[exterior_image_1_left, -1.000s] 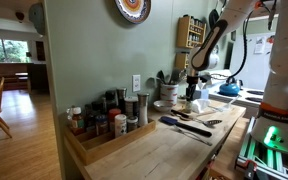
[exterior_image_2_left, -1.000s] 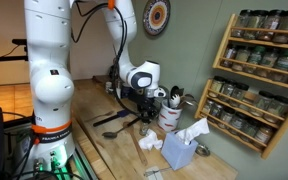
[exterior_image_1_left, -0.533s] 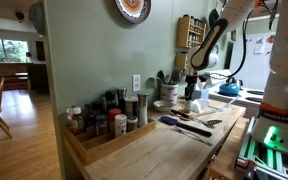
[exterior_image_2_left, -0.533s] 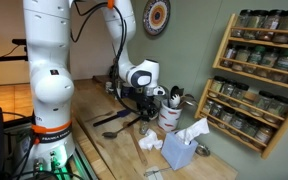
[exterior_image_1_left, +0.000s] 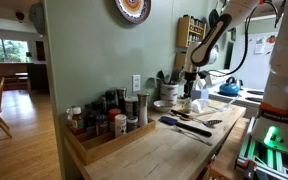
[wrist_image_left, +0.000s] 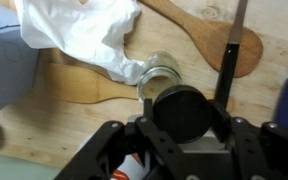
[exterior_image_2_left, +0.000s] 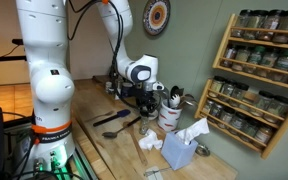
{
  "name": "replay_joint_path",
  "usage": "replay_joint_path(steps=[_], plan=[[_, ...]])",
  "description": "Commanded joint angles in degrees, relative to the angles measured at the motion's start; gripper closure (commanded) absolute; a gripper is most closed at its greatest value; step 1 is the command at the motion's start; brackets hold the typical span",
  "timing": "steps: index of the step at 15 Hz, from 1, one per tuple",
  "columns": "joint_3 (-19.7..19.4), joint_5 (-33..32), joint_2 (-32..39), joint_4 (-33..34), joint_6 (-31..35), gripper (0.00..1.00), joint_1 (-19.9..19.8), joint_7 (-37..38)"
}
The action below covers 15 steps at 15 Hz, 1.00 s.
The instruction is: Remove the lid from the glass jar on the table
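The glass jar (wrist_image_left: 162, 71) is seen in the wrist view standing on the wooden counter (wrist_image_left: 44, 130), just above centre of the frame. It is placed just beyond the tips of the pincer (wrist_image_left: 185, 118), which enters from the bottom edge. The pincer is closed to roughly the width of a dark round lid (wrist_image_left: 182, 105). The lid is gripped between the two fingers and is pictured off the mouth of the jar, overlapping the jar's lower edge in the frame.

The jar is shown from above as a small clear cylinder with a pale, glinting rim. Its contents cannot be made out. A crumpled white tissue (wrist_image_left: 84, 35) is touched by the jar on its upper-left side. A wooden spoon (wrist_image_left: 199, 25) is laid across the upper right of the frame, and a black-handled utensil (wrist_image_left: 229, 55) is angled over its bowl. A blue-grey tissue box (wrist_image_left: 4, 75) is cut off by the left edge.

In both exterior views the pincer (exterior_image_1_left: 191, 88) (exterior_image_2_left: 144, 97) is pointed down over the cluttered counter (exterior_image_1_left: 154, 150) (exterior_image_2_left: 99, 105), near the wall. At that size the jar and lid cannot be told apart there.
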Motion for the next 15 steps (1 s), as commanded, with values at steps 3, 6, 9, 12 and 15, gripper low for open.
replay_joint_path(steps=[3, 6, 9, 12, 15], plan=[[5.26, 7.33, -1.46, 0.27, -7.04, 0.69, 6.28, -7.61], [7.80, 8.99, 0.12, 2.16, -8.30, 0.69, 9.03, -10.09], [9.92, 12.74, 2.25, 3.89, -7.70, 0.69, 11.52, -15.46], [12.49, 17.24, 4.95, 5.65, -7.91, 0.69, 13.32, -24.00], [15.67, 22.45, 7.13, 7.17, -8.47, 0.69, 13.93, -33.78]])
